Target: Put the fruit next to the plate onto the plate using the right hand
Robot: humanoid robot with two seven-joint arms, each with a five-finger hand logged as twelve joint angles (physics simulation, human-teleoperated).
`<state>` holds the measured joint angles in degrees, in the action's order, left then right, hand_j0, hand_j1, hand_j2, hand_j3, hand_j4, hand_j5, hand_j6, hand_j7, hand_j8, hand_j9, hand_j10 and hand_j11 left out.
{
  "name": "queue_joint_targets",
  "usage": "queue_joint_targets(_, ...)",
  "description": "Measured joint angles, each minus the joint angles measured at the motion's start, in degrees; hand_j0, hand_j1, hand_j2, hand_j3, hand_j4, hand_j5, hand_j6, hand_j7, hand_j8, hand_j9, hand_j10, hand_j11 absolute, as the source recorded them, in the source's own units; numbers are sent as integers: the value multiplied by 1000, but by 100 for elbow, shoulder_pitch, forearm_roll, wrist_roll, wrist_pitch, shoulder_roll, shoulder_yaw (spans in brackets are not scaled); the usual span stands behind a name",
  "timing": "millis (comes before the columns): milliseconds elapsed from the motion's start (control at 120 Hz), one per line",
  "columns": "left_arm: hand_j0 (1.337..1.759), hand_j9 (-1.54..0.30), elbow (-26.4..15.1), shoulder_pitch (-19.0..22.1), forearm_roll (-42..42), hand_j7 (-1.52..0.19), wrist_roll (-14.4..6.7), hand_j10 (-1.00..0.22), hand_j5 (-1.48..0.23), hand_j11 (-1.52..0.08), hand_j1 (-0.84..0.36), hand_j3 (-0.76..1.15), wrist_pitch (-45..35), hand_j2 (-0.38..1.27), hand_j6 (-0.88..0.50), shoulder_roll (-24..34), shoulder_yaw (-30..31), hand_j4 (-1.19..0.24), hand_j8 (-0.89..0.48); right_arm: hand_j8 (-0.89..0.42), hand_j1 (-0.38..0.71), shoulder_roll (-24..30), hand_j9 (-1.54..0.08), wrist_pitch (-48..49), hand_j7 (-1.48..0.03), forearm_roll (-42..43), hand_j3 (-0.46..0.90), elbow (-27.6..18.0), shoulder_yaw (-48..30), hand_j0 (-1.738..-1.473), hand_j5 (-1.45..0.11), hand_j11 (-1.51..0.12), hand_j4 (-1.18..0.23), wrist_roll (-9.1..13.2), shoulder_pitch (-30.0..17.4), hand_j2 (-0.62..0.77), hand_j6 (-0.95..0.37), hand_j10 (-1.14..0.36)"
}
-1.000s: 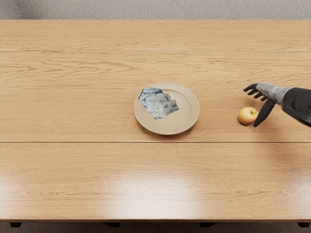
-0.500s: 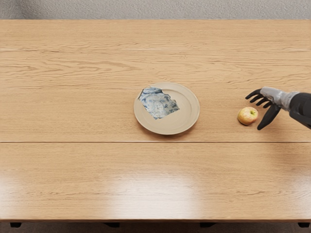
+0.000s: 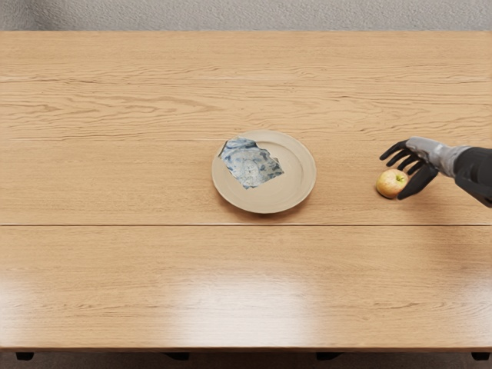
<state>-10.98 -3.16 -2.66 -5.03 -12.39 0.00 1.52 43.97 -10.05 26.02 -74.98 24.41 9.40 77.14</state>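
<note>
Apple [image 3: 391, 183] looks hard and round, so it may roll. Right hand [image 3: 411, 163] is spread, empty; grab its sides.

Looks down at a slant from above the near long side of the table [image 3: 115, 269], facing across the boards toward the far side. Stands back enough to take in the full depth of the top, with a grey strip of floor [image 3: 231, 11] beyond and dark feet [image 3: 23, 356] under the near edge; crops both short ends. Puts the plate [image 3: 296, 188] close to centre and catches the right hand [image 3: 415, 160] at the right edge, forearm cut by the frame. Serves as the only view.
</note>
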Motion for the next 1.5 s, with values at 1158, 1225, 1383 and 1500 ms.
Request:
queue_joint_targets(1158, 1658, -9, 0, 0, 2, -9, -1, -7, -9, -9, 341, 0, 0, 2, -7, 0, 2, -7, -7, -401, 221, -66, -693, 40, -688, -14, 0, -305, -399, -1658, -695, -693, -525, 120, -8, 95, -483, -526)
queue_joint_targets(1225, 1658, -9, 1, 0, 0, -9, -1, -7, -9, -9, 341, 0, 0, 2, -7, 0, 1, -7, -7, -404, 222, -69, -694, 40, -689, -14, 0, -352, -421, -1658, -696, -694, -525, 142, 44, 95, -486, -527)
queue_joint_targets(1383, 1658, -9, 2, 0, -1, -9, -1, -7, -9, -9, 341, 0, 0, 2, -7, 0, 1, -7, -7, -407, 221, -98, -695, 42, -690, -20, 0, -433, -439, -1658, -698, -695, -525, 167, 172, 96, -488, -526)
queue_joint_targets(1500, 1658, -9, 1, 0, 0, -9, -1, -7, -9, -9, 341, 0, 0, 2, -7, 0, 0, -7, -7, -408, 221, -227, -693, 19, -690, -27, 0, -460, -442, -1658, -696, -692, -526, 250, 256, 97, -492, -528)
